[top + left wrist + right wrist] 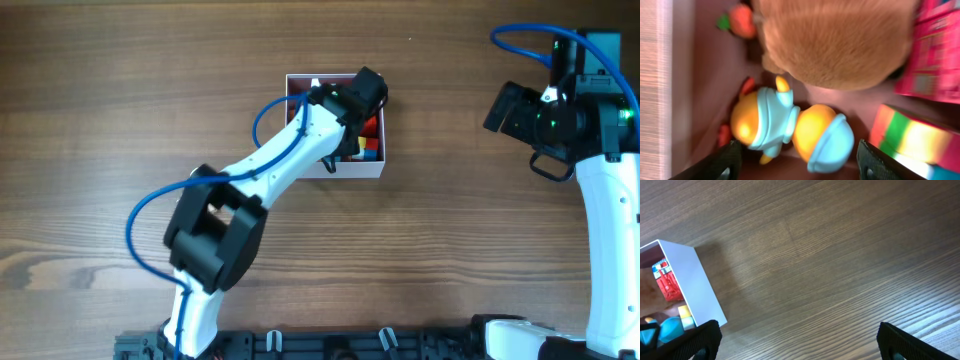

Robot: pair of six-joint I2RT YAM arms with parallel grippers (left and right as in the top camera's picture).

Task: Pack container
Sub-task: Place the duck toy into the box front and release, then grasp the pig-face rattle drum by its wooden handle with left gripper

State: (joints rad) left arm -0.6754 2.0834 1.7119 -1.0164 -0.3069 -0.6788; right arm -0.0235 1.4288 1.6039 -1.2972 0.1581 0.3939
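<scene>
The container [335,168] is a square white box at the table's middle, holding several small toys. My left gripper [368,92] hangs over its near part. In the left wrist view my left gripper [797,162] is open above an orange duck toy in light blue clothes [790,125], with a brown furry toy [835,42], a pink box [935,50] and a rainbow block [912,137] around it. My right gripper [797,342] is open and empty over bare wood, right of the container [695,285]; it also shows in the overhead view [505,108].
A small orange and green toy [737,21] lies by the container's pale pink wall [700,75]. Wooden table [480,230] surrounds the container on all sides.
</scene>
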